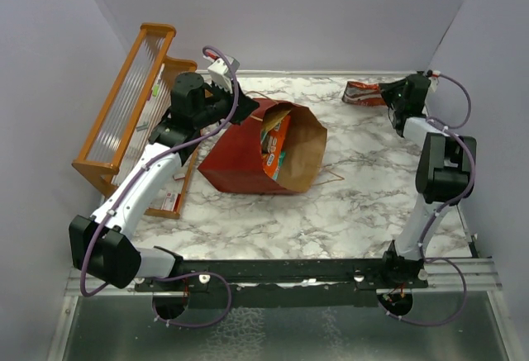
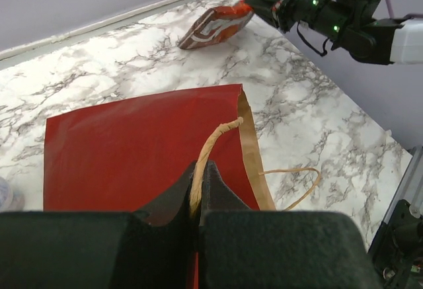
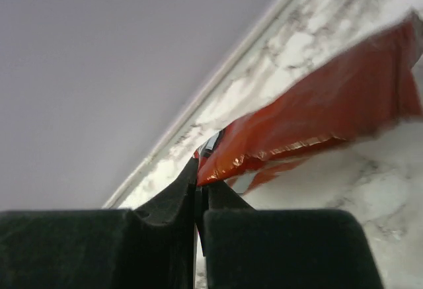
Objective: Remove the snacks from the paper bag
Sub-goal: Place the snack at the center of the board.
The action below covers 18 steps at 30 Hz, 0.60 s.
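The dark red paper bag (image 1: 240,156) lies on its side in the middle of the table, its brown mouth (image 1: 304,153) facing right. Orange snack packets (image 1: 276,148) show inside the mouth. My left gripper (image 1: 238,106) is shut on one twine handle (image 2: 210,145) at the bag's top edge; the bag's red side (image 2: 132,150) shows in the middle of the left wrist view. My right gripper (image 1: 388,94) is at the far right corner, shut on the edge of a red packet (image 1: 361,92), which hangs just above the table (image 3: 324,114). The packet also shows in the left wrist view (image 2: 215,24).
An orange wooden rack (image 1: 124,105) stands along the left wall beside my left arm. The bag's second twine handle (image 2: 299,182) lies loose on the marble. The back wall runs close behind the red packet. A small flat item (image 1: 169,200) lies by the rack's foot.
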### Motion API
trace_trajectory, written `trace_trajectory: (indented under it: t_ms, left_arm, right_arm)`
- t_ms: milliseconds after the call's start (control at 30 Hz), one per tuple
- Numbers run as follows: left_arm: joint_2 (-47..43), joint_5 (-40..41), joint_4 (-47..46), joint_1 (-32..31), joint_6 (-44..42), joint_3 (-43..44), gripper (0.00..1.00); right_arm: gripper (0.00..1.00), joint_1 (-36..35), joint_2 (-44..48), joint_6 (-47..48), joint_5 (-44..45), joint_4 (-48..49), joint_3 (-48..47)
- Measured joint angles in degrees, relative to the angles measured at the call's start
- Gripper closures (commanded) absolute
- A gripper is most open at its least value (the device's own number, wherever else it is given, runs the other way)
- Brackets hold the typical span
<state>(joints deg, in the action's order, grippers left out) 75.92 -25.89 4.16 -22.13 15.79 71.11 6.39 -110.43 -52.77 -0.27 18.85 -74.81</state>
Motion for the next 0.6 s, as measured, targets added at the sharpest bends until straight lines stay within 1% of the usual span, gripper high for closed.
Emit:
trace_trajectory:
  t_ms: [133, 300, 400, 600]
  left_arm:
    - [0.0, 0.0, -0.1, 0.0, 0.2, -0.1, 1.0]
    - [0.0, 0.0, -0.3, 0.0, 0.3, -0.3, 1.0]
    - [0.0, 0.0, -0.4, 0.0, 0.4, -0.3, 1.0]
    - [0.0, 0.0, -0.7, 0.0, 0.4, -0.5, 1.0]
  right_arm:
    - [0.99, 3.3, -1.9, -1.1, -5.4, 5.4, 7.8]
    - [0.99, 5.0, -2.8, -1.4, -8.0, 6.6, 13.6]
    - [0.99, 5.0, -3.0, -1.4, -8.0, 7.0, 15.0]
    - [0.98, 5.6, -5.4, -1.4, -8.2, 7.0, 14.5]
